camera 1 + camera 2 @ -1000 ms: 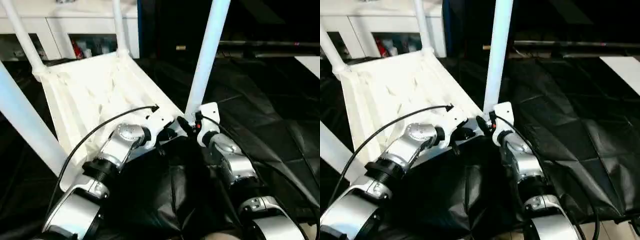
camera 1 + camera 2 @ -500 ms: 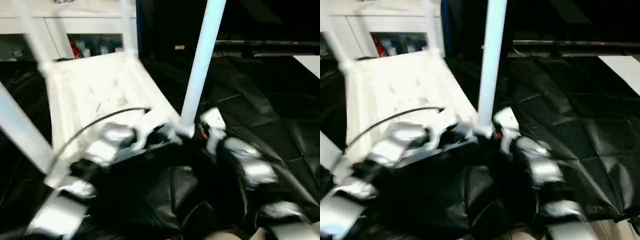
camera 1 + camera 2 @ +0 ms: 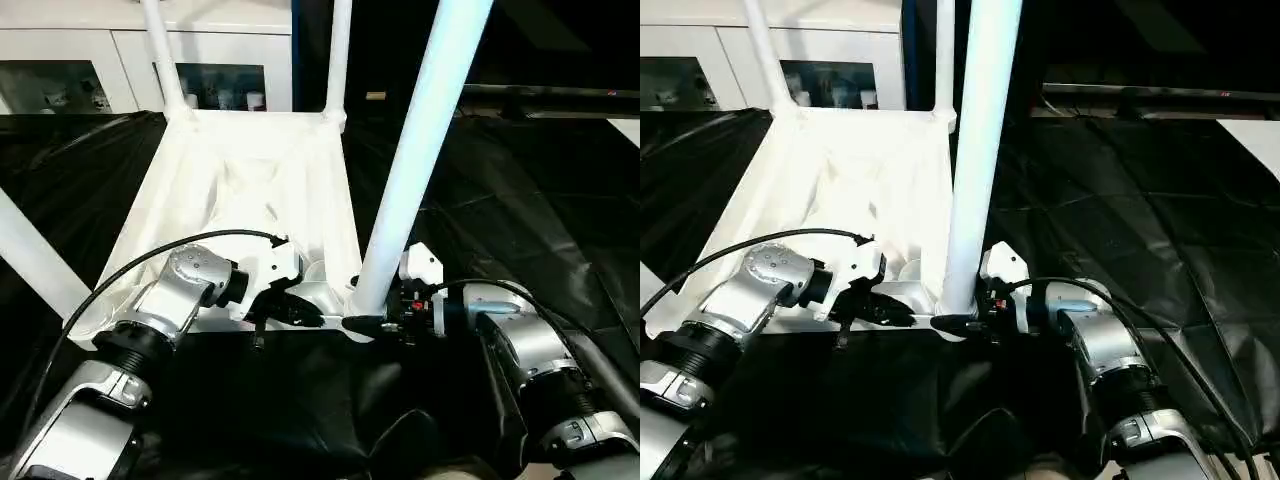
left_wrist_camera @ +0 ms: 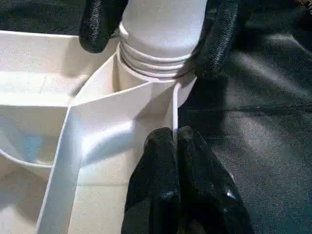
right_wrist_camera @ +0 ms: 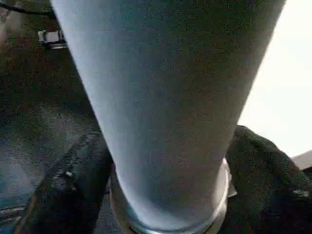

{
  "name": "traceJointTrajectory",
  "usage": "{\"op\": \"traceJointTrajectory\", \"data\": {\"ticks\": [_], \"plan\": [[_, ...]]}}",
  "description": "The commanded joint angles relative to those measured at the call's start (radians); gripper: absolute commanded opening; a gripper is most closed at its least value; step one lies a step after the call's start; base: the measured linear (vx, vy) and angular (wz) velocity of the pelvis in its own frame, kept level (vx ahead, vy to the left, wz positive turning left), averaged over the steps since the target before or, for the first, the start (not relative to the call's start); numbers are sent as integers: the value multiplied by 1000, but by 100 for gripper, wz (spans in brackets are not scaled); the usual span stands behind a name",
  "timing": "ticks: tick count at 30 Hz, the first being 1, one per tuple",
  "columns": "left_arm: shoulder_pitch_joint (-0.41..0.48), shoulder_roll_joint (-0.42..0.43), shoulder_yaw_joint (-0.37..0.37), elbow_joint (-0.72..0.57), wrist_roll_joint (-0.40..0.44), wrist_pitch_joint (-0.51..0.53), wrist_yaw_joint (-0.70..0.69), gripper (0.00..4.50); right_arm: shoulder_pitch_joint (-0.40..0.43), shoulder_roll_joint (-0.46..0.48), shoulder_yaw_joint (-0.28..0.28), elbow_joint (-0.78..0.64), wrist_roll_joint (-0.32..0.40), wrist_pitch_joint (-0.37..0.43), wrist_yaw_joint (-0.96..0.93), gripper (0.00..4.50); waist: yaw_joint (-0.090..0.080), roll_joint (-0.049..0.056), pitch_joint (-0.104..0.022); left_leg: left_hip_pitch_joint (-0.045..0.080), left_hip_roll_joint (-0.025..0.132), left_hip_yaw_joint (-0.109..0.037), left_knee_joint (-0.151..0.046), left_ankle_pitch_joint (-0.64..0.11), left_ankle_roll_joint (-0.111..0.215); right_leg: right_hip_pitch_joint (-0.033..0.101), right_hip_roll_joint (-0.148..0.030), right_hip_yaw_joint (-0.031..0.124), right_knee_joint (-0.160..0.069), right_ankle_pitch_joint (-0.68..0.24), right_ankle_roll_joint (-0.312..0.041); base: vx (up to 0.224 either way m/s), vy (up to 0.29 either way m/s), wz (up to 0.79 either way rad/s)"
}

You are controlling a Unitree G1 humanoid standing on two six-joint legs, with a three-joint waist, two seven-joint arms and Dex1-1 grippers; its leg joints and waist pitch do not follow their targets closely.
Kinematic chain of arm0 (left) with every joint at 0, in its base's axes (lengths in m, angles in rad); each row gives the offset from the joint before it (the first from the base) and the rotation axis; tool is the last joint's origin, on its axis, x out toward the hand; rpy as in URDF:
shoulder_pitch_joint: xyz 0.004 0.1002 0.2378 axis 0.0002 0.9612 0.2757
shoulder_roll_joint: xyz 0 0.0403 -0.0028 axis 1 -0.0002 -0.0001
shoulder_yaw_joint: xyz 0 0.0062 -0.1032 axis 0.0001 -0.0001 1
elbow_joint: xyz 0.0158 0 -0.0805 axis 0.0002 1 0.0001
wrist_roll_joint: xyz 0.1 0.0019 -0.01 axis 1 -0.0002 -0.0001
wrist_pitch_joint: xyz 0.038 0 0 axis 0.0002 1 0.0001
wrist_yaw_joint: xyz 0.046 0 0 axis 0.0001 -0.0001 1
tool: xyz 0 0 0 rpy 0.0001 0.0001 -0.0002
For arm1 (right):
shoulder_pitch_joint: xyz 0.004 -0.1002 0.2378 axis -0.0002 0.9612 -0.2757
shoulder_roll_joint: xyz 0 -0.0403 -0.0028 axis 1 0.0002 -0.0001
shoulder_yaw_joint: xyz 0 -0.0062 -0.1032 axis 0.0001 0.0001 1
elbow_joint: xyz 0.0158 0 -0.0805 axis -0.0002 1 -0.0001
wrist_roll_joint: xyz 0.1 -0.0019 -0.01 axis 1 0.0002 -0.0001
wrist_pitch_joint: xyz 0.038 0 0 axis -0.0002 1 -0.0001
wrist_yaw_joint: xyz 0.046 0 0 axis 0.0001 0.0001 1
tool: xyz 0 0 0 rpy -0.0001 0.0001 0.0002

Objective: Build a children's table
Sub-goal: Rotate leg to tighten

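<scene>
Children's table, partly assembled: white plastic tabletop (image 3: pixel 245 190) lying upside down on a black crinkled sheet (image 3: pixel 540 190), ribbed underside facing up, its near edge toward the robot and its far edge toward a white cabinet (image 3: pixel 120 60) with glazed compartments at the back of the scene. Legs: white tapered tubes standing up out of the corner sockets. Near right leg (image 3: pixel 415 160), thick in the head views, rises steeply from the near right corner socket (image 4: pixel 146 73); the left wrist view shows its ringed base seated in that socket. Far left leg (image 3: pixel 160 55) and far right leg (image 3: pixel 338 60) stand at the two far corners. Near left leg (image 3: pixel 35 255) crosses the left edge of the left eye view, its foot at the near left corner of the tabletop. Right gripper (image 3: pixel 372 318): reaches in from the right at socket height, its two black fingers (image 5: pixel 73 185) set one on each side of the near right leg's base and touching it; closed on that leg, jaws standing wide to the leg's width. Left gripper (image 4: pixel 178 141): comes in from the left over the near edge of the tabletop, its fingertips set one on each side of and pinching the thin wall of the tabletop just beside the near right corner socket. Silver forearms and black cables run back from both grippers toward the viewer.
</scene>
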Motion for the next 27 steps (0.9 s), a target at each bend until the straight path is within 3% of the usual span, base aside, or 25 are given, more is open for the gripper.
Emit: {"op": "traceJointTrajectory", "data": {"ticks": [1, 8, 12, 18, 19, 21, 23, 24, 27], "plan": [[-17, 0, 11, -23, -12, -15, -14, 0, -14, -5, 13, -19, -1, 5, 11, 335, -1, 1, -71, 24, 95, -49, -76, -196, 14, 34, -100, 61, -68, -184, -260, 0, 0, 0], [-12, -11, 19, -20, -13, -19, 8, 0, -8, 9, 4, -10, 0, 0, -6, 275, 0, 0, -71, 26, 95, -50, -77, -202, 8, 33, -100, 61, -69, -203, -255, 0, 0, 0], [-24, -43, 37, 21, 17, -5, 126, 0, -3, 33, -10, 37, -38, -7, -114, 269, -5, 1, -71, 25, 93, -51, -76, -207, 1, 32, -102, 62, -73, -208, -255, 0, 0, 0], [-45, -118, 63, 74, 53, 59, 334, 0, -26, 118, -73, 139, -73, 24, -406, 267, -22, 0, -67, 28, 88, -59, -80, -270, -36, 31, -104, 62, -87, -335, -222, 0, 0, 0], [-63, -185, 83, 120, 71, 116, 492, 0, -43, 186, -119, 196, -80, 45, -610, 267, -29, 3, -66, 28, 90, -59, -81, -276, -41, 29, -106, 64, -89, -344, -220, 0, 0, 0], [-72, -217, 87, 143, 77, 123, 550, 0, -53, 220, -138, 221, -76, 51, -690, 267, -37, 7, -65, 34, 87, -62, -80, -304, -55, 23, -102, 62, -94, -376, -215, 0, 0, 0], [-77, -236, 89, 157, 81, 122, 584, 0, -60, 240, -150, 237, -74, 54, -738, 266, -36, 2, -69, 31, 85, -62, -79, -290, -42, 29, -103, 62, -96, -364, -203, 0, 0, 0], [-82, -263, 89, 168, 82, 124, 616, 0, -67, 267, -152, 248, -76, 55, -779, 266, -38, 4, -67, 32, 86, -58, -78, -283, -34, 25, -100, 64, -98, -341, -207, 0, 0, 0], [-86, -302, 86, 177, 90, 122, 646, 0, -80, 308, -147, 264, -84, 47, -810, 266, -36, 4, -71, 27, 84, -58, -78, -261, -15, 29, -99, 62, -92, -296, -209, 0, 0, 0]]}}
